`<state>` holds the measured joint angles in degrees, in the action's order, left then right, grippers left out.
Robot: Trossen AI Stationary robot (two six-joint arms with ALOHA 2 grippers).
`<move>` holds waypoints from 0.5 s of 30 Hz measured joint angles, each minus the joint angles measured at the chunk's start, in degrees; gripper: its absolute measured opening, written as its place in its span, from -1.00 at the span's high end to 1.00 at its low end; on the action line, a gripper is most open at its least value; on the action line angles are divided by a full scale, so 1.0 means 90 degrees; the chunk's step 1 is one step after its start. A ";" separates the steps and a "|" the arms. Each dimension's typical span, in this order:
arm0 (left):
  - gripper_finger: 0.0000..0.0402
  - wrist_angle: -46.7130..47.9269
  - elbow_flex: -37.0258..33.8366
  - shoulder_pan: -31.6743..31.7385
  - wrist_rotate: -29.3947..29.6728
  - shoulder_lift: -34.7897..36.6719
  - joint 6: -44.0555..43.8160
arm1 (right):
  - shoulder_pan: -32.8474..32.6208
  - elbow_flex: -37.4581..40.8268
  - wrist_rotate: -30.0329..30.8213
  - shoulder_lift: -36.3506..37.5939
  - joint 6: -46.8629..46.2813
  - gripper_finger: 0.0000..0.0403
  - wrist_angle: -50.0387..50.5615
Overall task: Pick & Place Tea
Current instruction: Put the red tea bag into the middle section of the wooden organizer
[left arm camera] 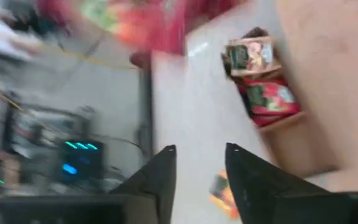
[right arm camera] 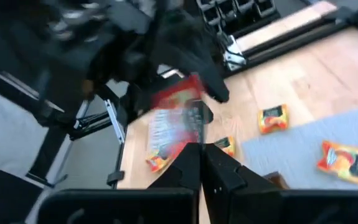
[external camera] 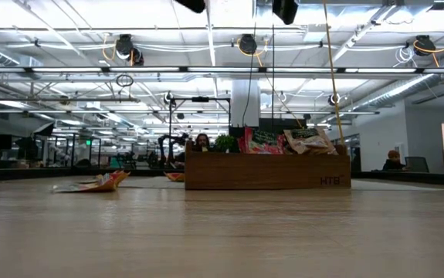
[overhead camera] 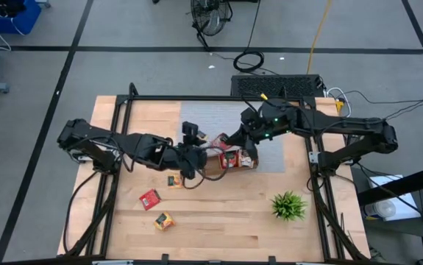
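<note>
Both grippers meet above the table's middle, just beyond the wooden tray (overhead camera: pixel 229 163). My right gripper (right arm camera: pixel 202 155) is shut on a red and orange tea sachet (right arm camera: pixel 177 118). My left gripper (left arm camera: pixel 200 163) stands open right beside it, with nothing between its fingers. The tray holds several sachets (left arm camera: pixel 263 81) standing in its compartments. Three more sachets (overhead camera: pixel 150 199) (overhead camera: pixel 164 220) (overhead camera: pixel 174 180) lie flat on the wood at the near left. My right gripper pinches the sachet by its near edge (right arm camera: pixel 188 142) between its two shut fingers. The rest of the sachet sticks out beyond the fingertips toward the left arm. It is lifted clear of the table and the tray.
A spiky green plant (overhead camera: pixel 288 206) stands at the near right. A grey mat (overhead camera: pixel 218 118) covers the far middle of the table, with two sachets (right arm camera: pixel 273 118) (right arm camera: pixel 347 157) lying near its edge. Black frame rails (overhead camera: pixel 196 98) run along the table's sides.
</note>
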<state>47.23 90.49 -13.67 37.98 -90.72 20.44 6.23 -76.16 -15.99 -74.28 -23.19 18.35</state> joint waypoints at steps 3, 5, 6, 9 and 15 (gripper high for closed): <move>0.15 0.0220 0.0018 0.0157 -0.0464 0.0132 -0.1350 | 0.0006 -0.0007 -0.0108 0.0067 0.0455 1.00 0.0025; 0.07 0.0584 0.0009 0.0281 -0.0807 0.0258 -0.2261 | 0.0006 -0.0010 -0.0134 0.0067 0.0798 1.00 0.0112; 0.03 0.0630 0.0009 0.0356 -0.0994 0.0306 -0.2693 | 0.0006 -0.0010 -0.0214 0.0058 0.0970 1.00 0.0208; -0.06 0.0873 0.0012 0.0522 -0.1658 0.0477 -0.3785 | 0.0001 -0.0271 -0.0250 -0.0076 0.1557 1.00 0.0766; -0.09 0.0908 0.0006 0.0704 -0.2283 0.0679 -0.4968 | 0.0003 -0.1334 0.0228 -0.0530 0.2880 1.00 0.2562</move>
<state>55.40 90.54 -7.34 17.43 -84.61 -24.27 6.26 -88.16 -13.94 -79.05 2.73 41.41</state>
